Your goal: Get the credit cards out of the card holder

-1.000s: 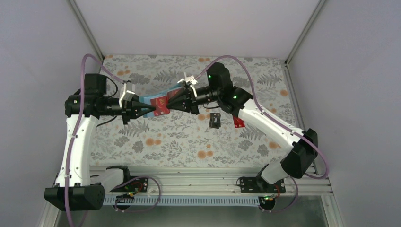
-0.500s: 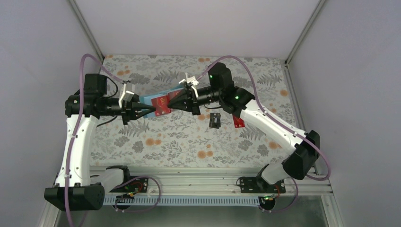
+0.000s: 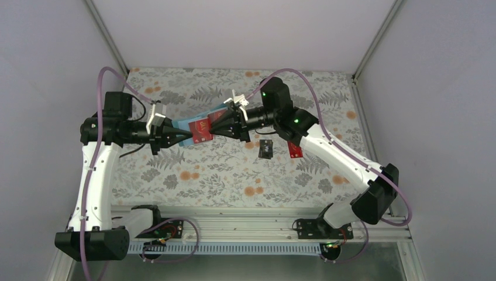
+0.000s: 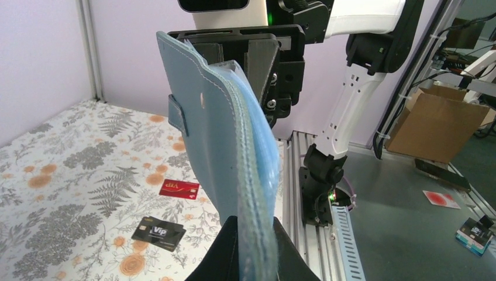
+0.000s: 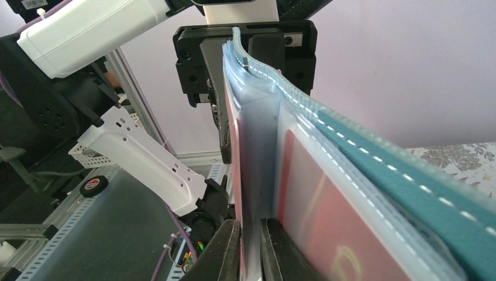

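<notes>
Your left pincer (image 3: 185,139) is clenched on one end of the card holder (image 3: 188,124), and your right pincer (image 3: 214,130) is clamped on the other. The holder hangs open between them above the bench (image 3: 234,175), its long axis running left to right. The black card (image 3: 266,148) and the red card (image 3: 295,150) lie on the bench to the right.

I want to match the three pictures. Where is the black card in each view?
Top external: the black card lies on the cloth right of centre, left of the red card.
Left wrist: lower left, below the red card.
Right wrist: not in it.
Shared landmark: the card holder, in all three.
</notes>
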